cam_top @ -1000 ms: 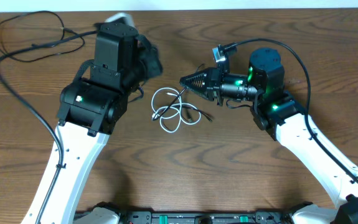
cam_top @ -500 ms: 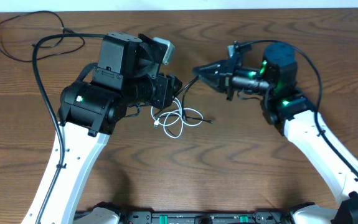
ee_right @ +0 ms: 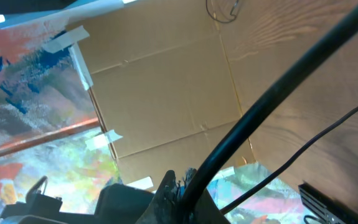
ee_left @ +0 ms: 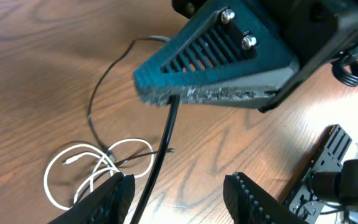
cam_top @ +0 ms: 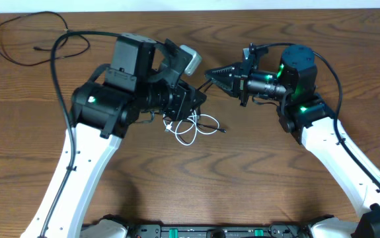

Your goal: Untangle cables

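Observation:
The cables lie in a small tangle on the wooden table, white loops (cam_top: 188, 134) mixed with thin black cord (ee_left: 104, 81). My right gripper (cam_top: 209, 73) hangs above the tangle, shut on a black cable (ee_left: 168, 124) that drops from its tips to the table. In the right wrist view that cable (ee_right: 259, 112) runs out of the closed gripper (ee_right: 182, 182). My left gripper (cam_top: 199, 99) sits just left of the right one, open. In the left wrist view the held cable passes between the left gripper's (ee_left: 179, 183) fingers, close to the left finger (ee_left: 113, 196). White loops (ee_left: 79, 168) lie beyond it.
The left arm's thick black wire (cam_top: 31, 39) loops over the table's far left corner. A black mounting rail (cam_top: 190, 231) runs along the near edge. In the left wrist view, base hardware (ee_left: 347, 177) shows at the right. The right wrist camera faces cardboard (ee_right: 160, 93).
My left arm has swung right and back, bringing its gripper beside the right gripper and around the hanging black cable. The right gripper moved slightly forward with the cable.

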